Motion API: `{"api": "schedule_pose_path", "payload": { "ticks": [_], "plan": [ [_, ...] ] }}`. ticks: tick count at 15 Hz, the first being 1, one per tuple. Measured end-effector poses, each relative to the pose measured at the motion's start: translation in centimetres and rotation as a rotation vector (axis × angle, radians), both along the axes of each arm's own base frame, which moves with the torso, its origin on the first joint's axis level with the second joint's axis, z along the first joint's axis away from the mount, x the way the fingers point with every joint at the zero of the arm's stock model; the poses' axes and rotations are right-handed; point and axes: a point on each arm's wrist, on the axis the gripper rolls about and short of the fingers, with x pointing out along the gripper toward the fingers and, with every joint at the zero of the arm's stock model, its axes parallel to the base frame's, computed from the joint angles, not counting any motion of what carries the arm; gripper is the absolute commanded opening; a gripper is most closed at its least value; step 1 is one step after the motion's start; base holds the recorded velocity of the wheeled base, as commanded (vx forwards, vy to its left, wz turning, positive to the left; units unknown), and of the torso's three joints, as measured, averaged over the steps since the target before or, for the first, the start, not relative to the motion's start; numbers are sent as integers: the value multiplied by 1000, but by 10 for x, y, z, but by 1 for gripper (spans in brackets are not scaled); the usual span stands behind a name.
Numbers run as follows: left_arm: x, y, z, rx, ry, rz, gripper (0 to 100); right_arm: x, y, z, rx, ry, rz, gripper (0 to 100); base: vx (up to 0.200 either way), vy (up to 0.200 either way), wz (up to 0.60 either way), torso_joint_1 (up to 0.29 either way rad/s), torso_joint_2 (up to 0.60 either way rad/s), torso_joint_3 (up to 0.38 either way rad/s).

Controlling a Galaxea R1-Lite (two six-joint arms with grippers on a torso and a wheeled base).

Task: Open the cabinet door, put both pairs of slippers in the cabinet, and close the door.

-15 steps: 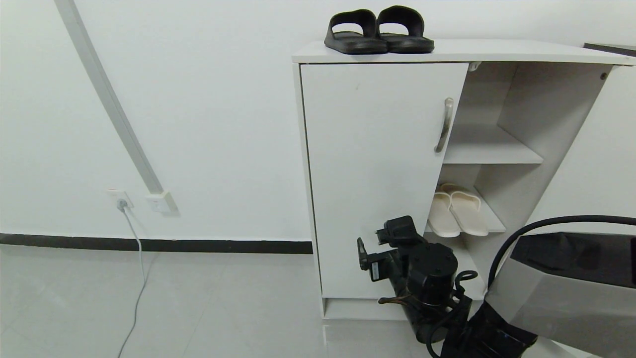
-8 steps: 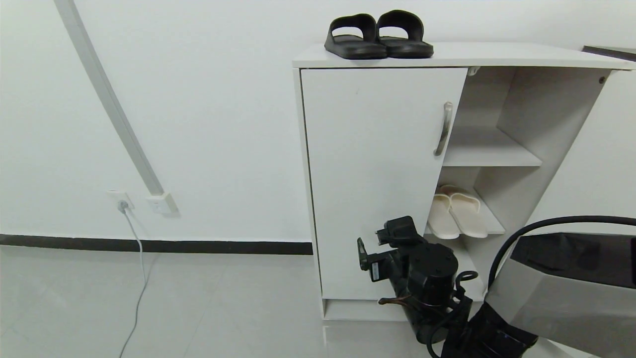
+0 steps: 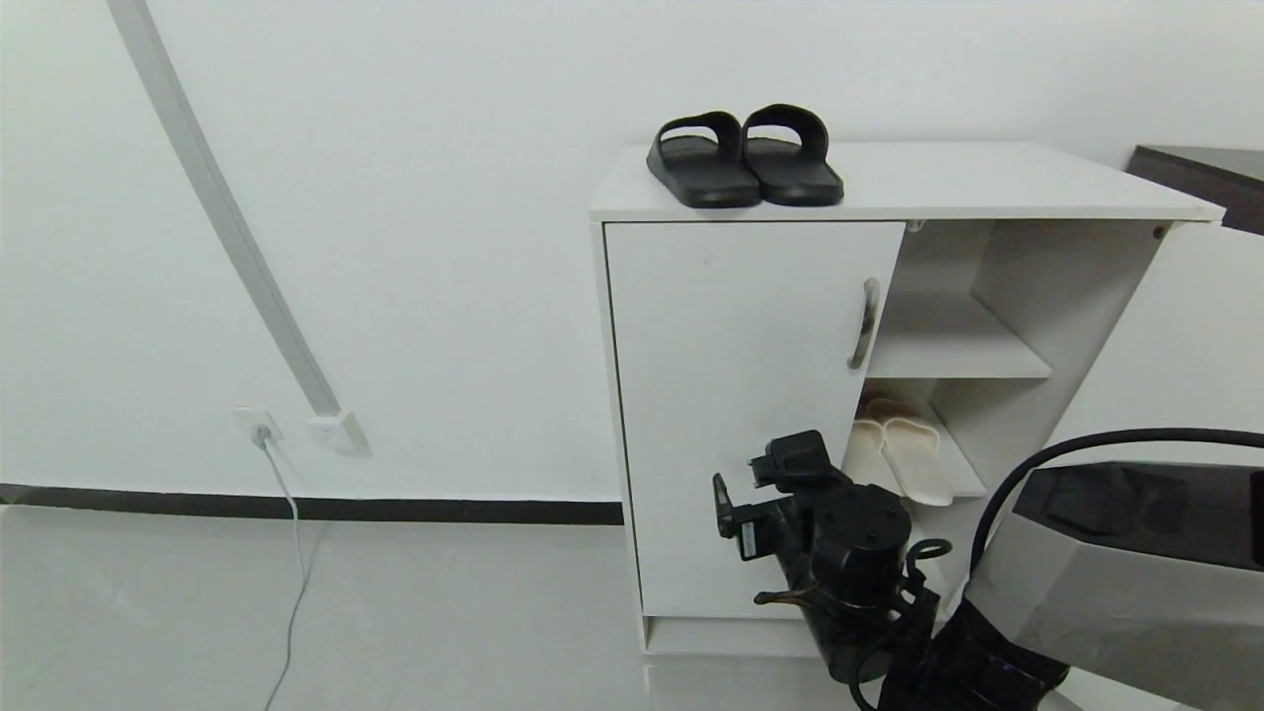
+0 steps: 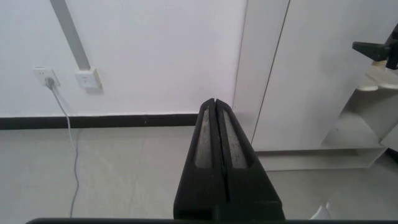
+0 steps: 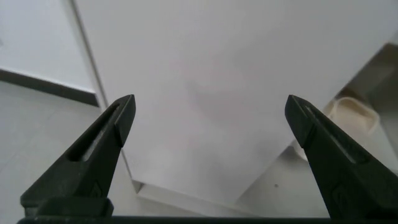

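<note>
A pair of black slippers (image 3: 746, 158) stands on top of the white cabinet (image 3: 987, 178). A cream pair (image 3: 904, 454) lies on the lower shelf inside. The cabinet's left door (image 3: 731, 395) is shut, with its metal handle (image 3: 866, 323) at the edge. The right door (image 3: 1175, 336) is swung open. My right gripper (image 3: 750, 494) is low in front of the shut door, open and holding nothing (image 5: 209, 102); a cream slipper (image 5: 354, 115) shows beside it. My left gripper (image 4: 215, 102) is shut on nothing, low above the floor, facing the wall and the cabinet's side (image 4: 261, 74).
A wall socket with a grey cable (image 3: 286, 513) sits left of the cabinet, under a slanted cable duct (image 3: 227, 217). Bare grey floor (image 3: 346, 612) stretches to the left. A dark surface (image 3: 1205, 173) shows at the far right behind the cabinet.
The whole head picture has shifted, with the cabinet and wall now lower in it, so the camera has moved. The slippers keep their places and the right gripper stays open.
</note>
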Motion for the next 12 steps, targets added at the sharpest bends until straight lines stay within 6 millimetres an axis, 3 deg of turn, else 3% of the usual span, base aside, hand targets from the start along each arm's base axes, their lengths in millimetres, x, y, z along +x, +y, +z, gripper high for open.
{"api": "schedule_pose_path", "payload": {
  "ticks": [12],
  "plan": [
    [0, 0, 0, 0, 0, 0, 0, -2, 0, -1, -5, 4, 4, 100, 0, 0, 0, 160, -482, -325]
  ]
}}
